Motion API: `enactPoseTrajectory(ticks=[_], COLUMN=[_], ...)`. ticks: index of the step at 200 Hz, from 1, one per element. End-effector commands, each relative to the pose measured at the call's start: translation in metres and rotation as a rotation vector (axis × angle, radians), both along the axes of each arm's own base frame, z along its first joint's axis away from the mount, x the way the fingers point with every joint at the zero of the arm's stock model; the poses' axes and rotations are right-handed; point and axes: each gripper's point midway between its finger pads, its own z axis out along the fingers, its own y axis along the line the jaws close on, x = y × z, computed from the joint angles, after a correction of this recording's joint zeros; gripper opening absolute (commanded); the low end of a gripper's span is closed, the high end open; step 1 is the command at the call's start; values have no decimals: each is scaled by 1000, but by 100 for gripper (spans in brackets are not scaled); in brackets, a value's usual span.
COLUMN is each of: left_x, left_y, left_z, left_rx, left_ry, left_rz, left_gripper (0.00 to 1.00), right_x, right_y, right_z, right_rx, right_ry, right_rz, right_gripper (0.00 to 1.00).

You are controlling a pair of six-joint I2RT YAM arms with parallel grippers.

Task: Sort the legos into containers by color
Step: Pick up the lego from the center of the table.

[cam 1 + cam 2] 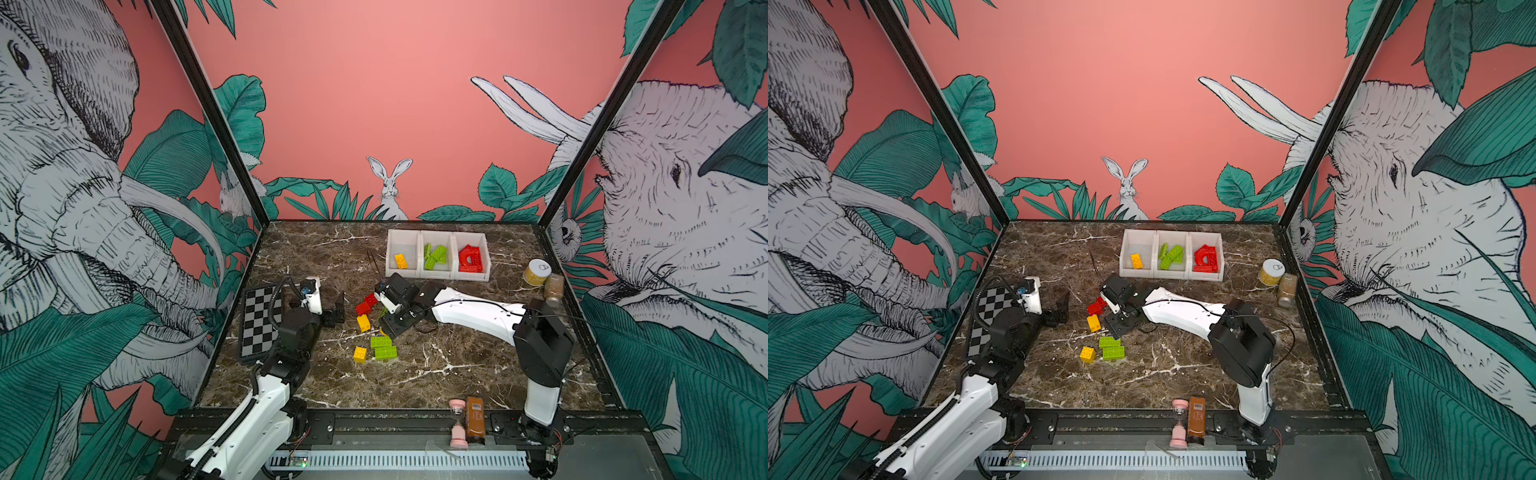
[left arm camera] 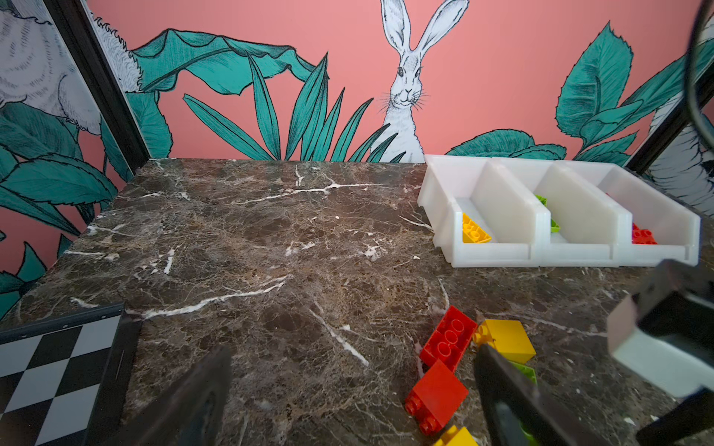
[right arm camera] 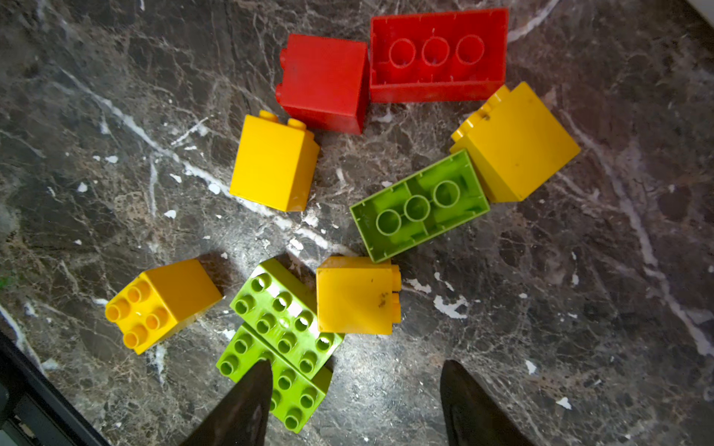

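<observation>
The containers (image 1: pixel 398 241) (image 1: pixel 1133 240) (image 2: pixel 502 204), three joined white bins, stand at the back. Going across the row they hold one yellow brick (image 1: pixel 400 260), several green bricks (image 1: pixel 434 255) and red pieces with an arch (image 1: pixel 471 257). Loose legos lie mid-table: two red bricks (image 1: pixel 365 304) (image 3: pixel 322 81), yellow bricks (image 1: pixel 363 322) (image 3: pixel 274 162) and green bricks (image 1: pixel 383 347) (image 3: pixel 286 316). My right gripper (image 1: pixel 388 328) (image 3: pixel 355 367) hangs open over this pile, bare marble between its fingers. My left gripper (image 1: pixel 336 311) (image 2: pixel 351 359) is open just left of the pile, holding nothing.
A chessboard (image 1: pixel 259 324) lies by the left wall behind my left arm. A yellow-labelled round jar (image 1: pixel 537 272) and a spice jar (image 1: pixel 554 289) stand at the right edge. On the front rail stand a pink sand timer (image 1: pixel 458 424) and a brown bottle (image 1: pixel 476 419).
</observation>
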Motion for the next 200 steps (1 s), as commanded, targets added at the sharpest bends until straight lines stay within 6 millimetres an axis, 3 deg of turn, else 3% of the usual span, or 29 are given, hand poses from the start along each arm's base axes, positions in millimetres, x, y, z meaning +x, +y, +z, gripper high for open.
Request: enactPoseTrajectory(ticks=[1,110,200], left_x=[1,1,1], left_y=[-1,0,1], left_z=[17,17,18], left_rx=[-16,-17,-12], left_ry=[-43,-44,-46], left_rz=[0,3,10], left_gripper=[99,99,99], right_x=[5,3,4], right_y=[8,20,18], right_z=[-3,-28,-40], right_rx=[-4,-7,-22], right_ry=[-19,32,38], right_rz=[-1,16,7], right_gripper=[68,65,50])
